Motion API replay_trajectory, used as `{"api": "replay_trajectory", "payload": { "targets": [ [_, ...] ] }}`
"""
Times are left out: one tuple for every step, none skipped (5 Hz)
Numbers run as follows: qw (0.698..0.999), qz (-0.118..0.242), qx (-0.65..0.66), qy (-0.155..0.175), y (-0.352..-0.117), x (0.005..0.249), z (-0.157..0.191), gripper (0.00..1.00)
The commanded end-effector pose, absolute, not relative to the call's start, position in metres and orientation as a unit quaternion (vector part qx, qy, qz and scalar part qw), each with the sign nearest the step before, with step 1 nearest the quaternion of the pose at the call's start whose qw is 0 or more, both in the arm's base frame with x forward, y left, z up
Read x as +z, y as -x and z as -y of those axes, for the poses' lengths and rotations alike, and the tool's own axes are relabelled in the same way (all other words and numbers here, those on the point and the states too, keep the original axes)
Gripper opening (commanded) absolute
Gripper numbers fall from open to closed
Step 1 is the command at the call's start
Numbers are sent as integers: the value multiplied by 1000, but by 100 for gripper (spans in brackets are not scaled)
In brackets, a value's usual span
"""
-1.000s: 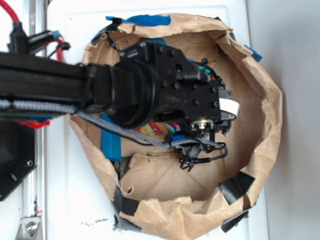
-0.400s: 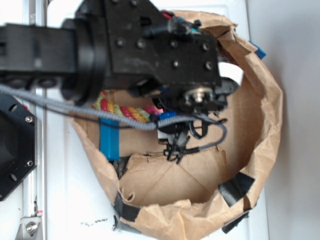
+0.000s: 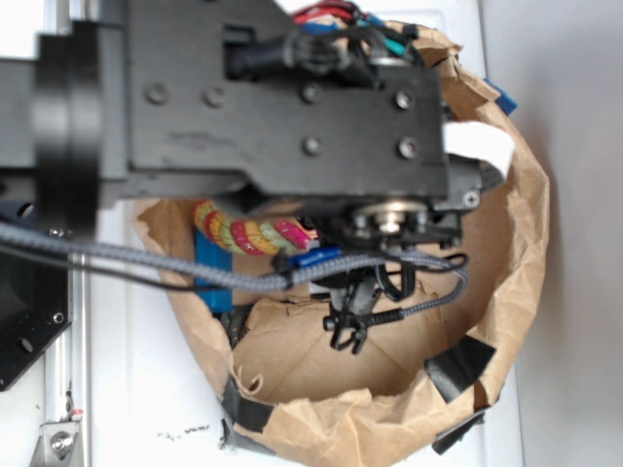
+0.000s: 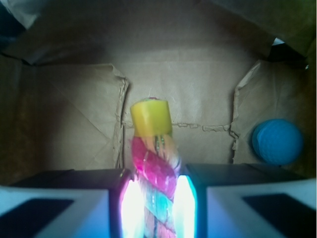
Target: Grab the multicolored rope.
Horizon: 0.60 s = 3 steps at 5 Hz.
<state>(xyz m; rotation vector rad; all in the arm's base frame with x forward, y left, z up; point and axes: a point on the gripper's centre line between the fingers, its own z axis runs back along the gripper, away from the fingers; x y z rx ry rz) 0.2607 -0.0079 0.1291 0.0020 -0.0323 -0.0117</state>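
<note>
One rope: the multicolored rope (image 4: 154,171) is pinched in the hand (image 4: 154,208), yellow end sticking out, above the paper bag (image 3: 506,292) floor.
Tip: pinch is best kept firm, lift kept slow.

Red, yellow and pale-green twisted rope (image 4: 154,168) with yellow end; blue ball (image 4: 277,141); brown paper bag (image 3: 321,350).

The multicolored rope (image 4: 155,186) is made of twisted, fuzzy cord. The bag (image 3: 506,292) is made of crinkled matt brown paper. The blue ball (image 4: 277,141) looks dimpled.
</note>
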Motion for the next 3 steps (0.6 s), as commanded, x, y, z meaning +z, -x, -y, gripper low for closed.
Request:
{"api": "replay_trajectory", "payload": {
  "targets": [
    [996,71,-48,1,-269,146,19,0],
    [996,76,-49,-13,-271,142,21,0],
    [996,64,-57,-4,-273,139,20,0]
  ]
}}
